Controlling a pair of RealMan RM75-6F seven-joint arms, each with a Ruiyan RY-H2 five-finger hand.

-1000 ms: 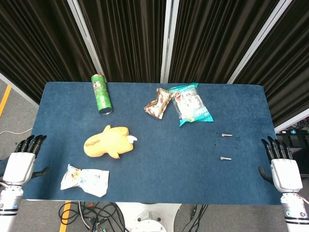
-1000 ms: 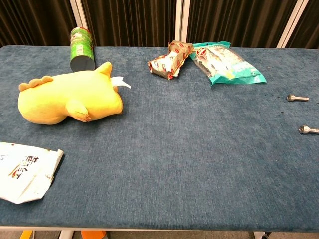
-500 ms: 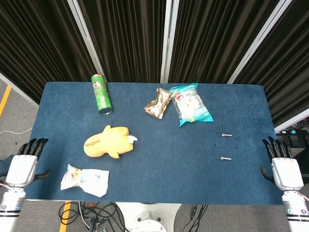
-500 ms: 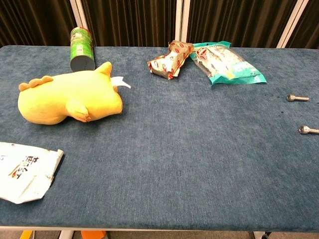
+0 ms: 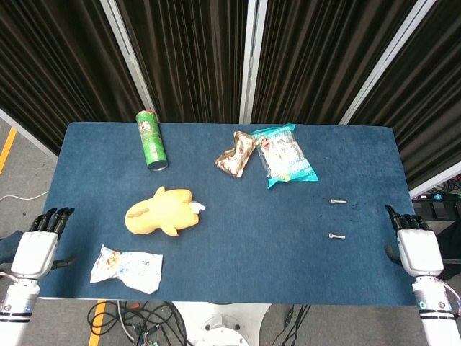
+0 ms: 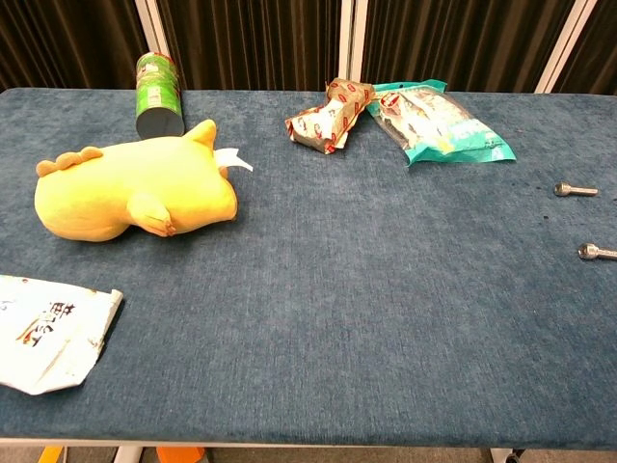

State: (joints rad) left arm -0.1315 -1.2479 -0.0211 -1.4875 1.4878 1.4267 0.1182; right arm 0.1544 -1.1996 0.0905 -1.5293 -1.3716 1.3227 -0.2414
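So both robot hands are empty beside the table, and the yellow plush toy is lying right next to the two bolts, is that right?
Not quite. The yellow plush toy lies on the left half of the table, far from the two bolts on the right; the white packet is its near neighbour. The head view shows this. The left hand and right hand are indeed empty beside the table.

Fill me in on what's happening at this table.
Neither hand is handling anything. The left hand hangs off the table's left edge, nearest the white packet; the right hand hangs off the right edge, nearest two bolts. A yellow plush toy, green can and two snack bags lie untouched on the blue table.
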